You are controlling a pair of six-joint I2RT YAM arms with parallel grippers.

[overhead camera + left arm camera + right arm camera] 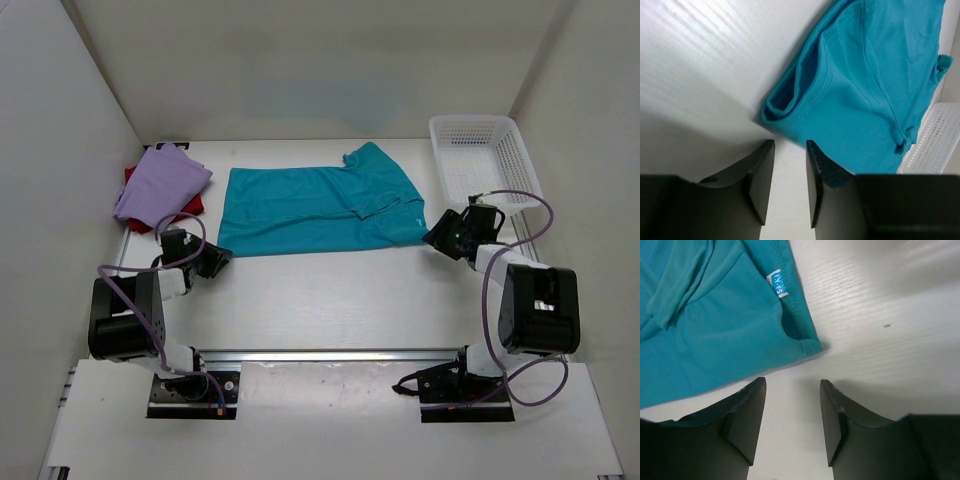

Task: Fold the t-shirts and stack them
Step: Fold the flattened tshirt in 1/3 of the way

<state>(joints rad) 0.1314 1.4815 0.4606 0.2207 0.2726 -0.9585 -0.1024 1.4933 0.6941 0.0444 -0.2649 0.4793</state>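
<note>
Left gripper (pixel 790 144) just off the folded teal t-shirt's (pixel 315 208) near-left corner and right gripper (pixel 792 381) off its near-right corner, both with jaws parted, gripping nothing.

Bright, even overhead light; soft shadows. Glare streaks on the white table (pixel 700 55) in left wrist view. Teal t-shirt (pixel 715 330) sharp, stitching readable; right gripper (pixel 792 385) dark, slightly blurred.

Black arms (pixel 120 315), purple cables (pixel 512 192)
</note>
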